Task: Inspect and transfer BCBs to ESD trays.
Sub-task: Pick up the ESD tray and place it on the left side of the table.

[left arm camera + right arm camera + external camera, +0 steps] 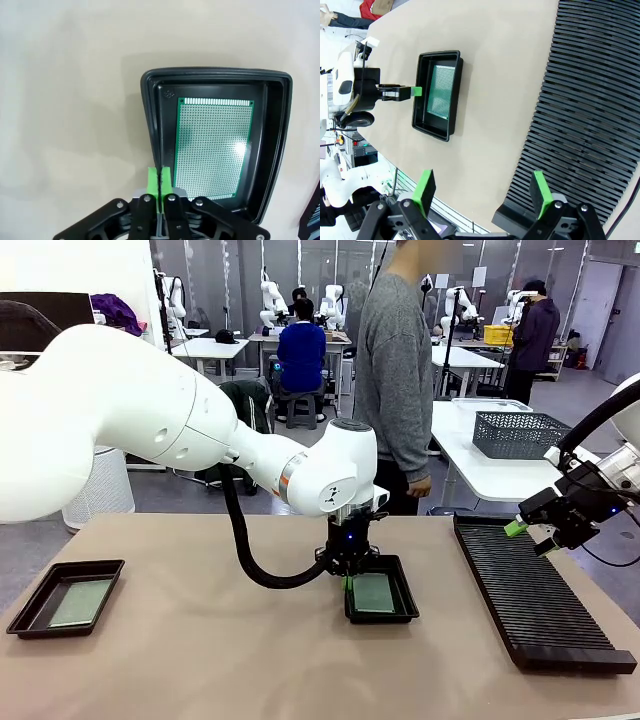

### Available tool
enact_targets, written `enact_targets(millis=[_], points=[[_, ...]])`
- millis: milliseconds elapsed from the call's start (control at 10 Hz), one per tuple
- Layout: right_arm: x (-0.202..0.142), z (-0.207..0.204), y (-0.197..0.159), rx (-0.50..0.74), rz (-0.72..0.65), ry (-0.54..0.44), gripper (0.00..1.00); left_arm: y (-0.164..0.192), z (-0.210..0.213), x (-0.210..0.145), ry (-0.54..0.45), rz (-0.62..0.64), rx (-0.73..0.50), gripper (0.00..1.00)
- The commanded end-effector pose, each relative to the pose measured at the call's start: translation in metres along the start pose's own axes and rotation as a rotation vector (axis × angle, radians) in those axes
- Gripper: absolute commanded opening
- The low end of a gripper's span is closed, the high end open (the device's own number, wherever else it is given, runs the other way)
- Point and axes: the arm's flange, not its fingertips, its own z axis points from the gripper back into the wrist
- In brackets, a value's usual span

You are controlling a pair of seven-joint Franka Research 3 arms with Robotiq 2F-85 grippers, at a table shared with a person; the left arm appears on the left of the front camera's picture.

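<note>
A: BCB [373, 592], item one: thin green perforated board, lying flat on the floor of the middle ESD tray [404, 612]. Landmark for all entries: that tray, on the bench [230, 660].

B: Orientation?

A: In the left wrist view the board [212, 147] runs lengthwise with the tray [277, 150], long axis parallel to the tray's long walls. The end with the denser row of holes points to the tray's far short wall, away from the camera. Face up, no visible tilt.

B: Left end effector [160, 182]?

A: Clenched, green pads pressed together with the tray's left rim between them. It sits at the tray's near left corner, gripping the rim.

B: Right end effector [482, 192]?

A: Released, fingers wide, empty. Well to the right of the tray, above the near end of the black slotted rack [535, 600].

B: Second tray?

A: Item two, ESD tray [65, 597], well to the left of the landmark tray, holding its own board [80, 603].

B: Risks?

A: Judged, not observed. The closed fingers are gripping the rim, so a sideways or downward move could nudge or tip the light tray and slide the board against a wall. Rising without releasing the rim could drag the tray across the bench. The glossy floor gives the board little grip.
</note>
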Motion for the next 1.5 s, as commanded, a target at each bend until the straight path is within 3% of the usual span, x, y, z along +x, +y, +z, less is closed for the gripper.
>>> enact_targets(millis=[0, 200, 500, 1400], points=[[-0.001, -0.001, 0.000, -0.003, -0.018, -0.007, 1.00, 0.001, -0.001, 0.000, -0.001, -0.001, 0.003, 0.00], [-0.001, -0.001, 0.000, -0.003, -0.018, -0.007, 1.00, 0.000, 0.000, 0.000, 0.000, 0.000, 0.000, 0.03], [-0.001, -0.001, 0.000, -0.003, -0.018, -0.007, 1.00, 0.037, 0.014, -0.005, -0.028, 0.010, 0.000, 0.03], [-0.001, -0.001, 0.000, -0.003, -0.018, -0.007, 1.00, 0.185, 0.038, -0.025, -0.057, 0.028, -0.045, 0.03]])
